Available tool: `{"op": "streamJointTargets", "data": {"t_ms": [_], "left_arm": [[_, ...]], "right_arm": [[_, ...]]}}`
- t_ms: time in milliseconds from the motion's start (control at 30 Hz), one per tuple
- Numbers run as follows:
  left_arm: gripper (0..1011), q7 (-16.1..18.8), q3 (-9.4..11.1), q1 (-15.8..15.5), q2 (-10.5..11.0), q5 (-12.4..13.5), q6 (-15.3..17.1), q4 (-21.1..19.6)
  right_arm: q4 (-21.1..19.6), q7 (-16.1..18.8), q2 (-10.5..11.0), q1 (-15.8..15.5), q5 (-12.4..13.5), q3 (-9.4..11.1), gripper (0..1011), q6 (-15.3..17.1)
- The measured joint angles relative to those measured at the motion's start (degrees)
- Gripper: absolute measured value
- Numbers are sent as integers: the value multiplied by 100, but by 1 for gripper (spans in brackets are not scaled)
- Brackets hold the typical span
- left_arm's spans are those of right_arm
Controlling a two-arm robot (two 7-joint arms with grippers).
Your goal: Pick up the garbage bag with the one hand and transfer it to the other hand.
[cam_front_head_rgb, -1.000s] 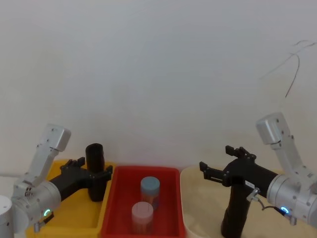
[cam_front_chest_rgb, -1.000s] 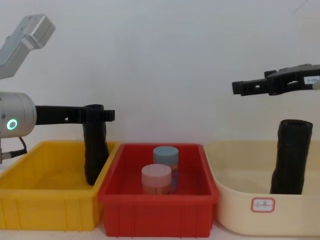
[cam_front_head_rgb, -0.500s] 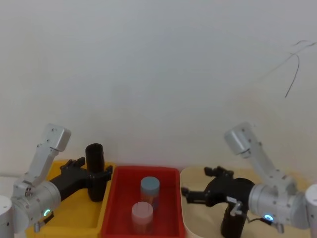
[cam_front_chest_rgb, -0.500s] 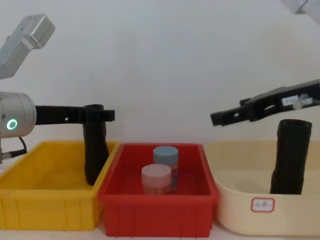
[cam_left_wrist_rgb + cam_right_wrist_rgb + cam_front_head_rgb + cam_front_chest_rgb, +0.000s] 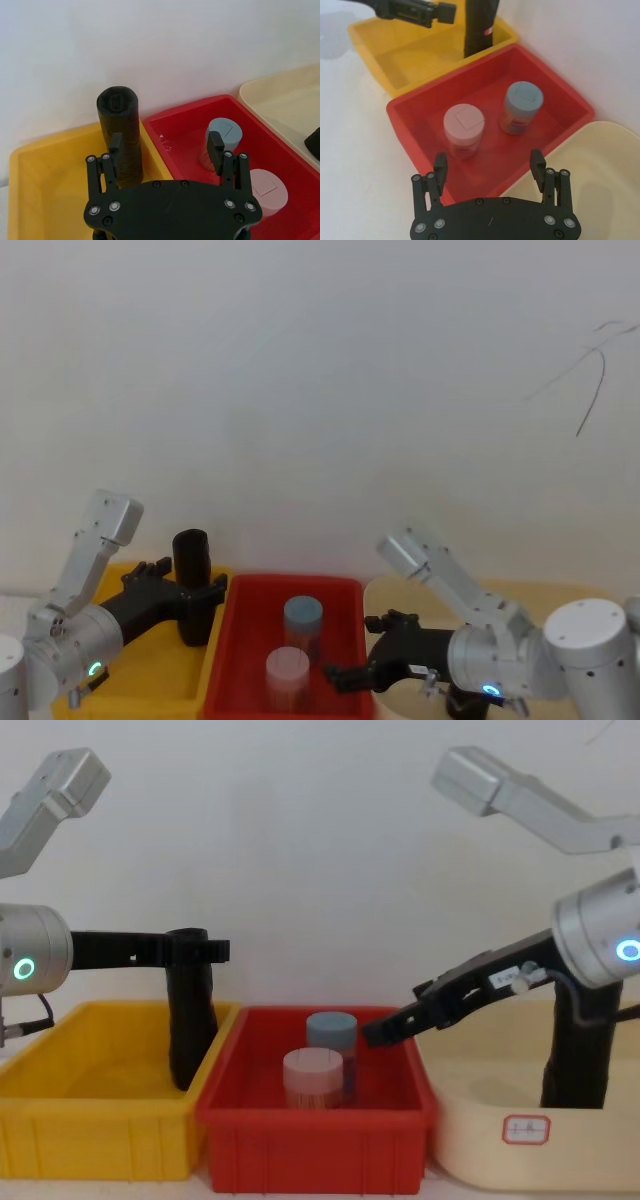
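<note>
Barely begun: garbage bag (image 5: 188, 1010) upright in yellow bin (image 5: 100, 1140), ungripped at the spread-apart left end effector (image 5: 166, 145); right end effector (image 5: 488, 162), also apart, over red bin (image 5: 310, 1140); grip, lift and handover to come.

Brightly, evenly lit from above by diffuse light; no hard shadows on the white wall (image 5: 320, 840); only pale grey shading on the tabletop (image 5: 350, 150) beside the yellow bin (image 5: 410, 60) and inside the cream bin (image 5: 600, 165); small glints on the red bin (image 5: 165, 142); garbage bag (image 5: 188, 1020), left end effector (image 5: 215, 951) and right end effector (image 5: 372, 1033) rendered as near-featureless black, with green ring (image 5: 23, 968) and blue ring (image 5: 629, 951) glowing.
</note>
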Motion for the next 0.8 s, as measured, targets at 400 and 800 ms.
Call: {"op": "streamJointTargets", "data": {"t_ms": [400,800], "left_arm": [[1002,0,0,0,0,0,0,-1],[1001,0,0,0,0,0,0,-1]], "right_arm": [[433,245,-297,387,-267,-402,1001,104],[1075,210,-637,588,-404,-491,1001,38]]}}
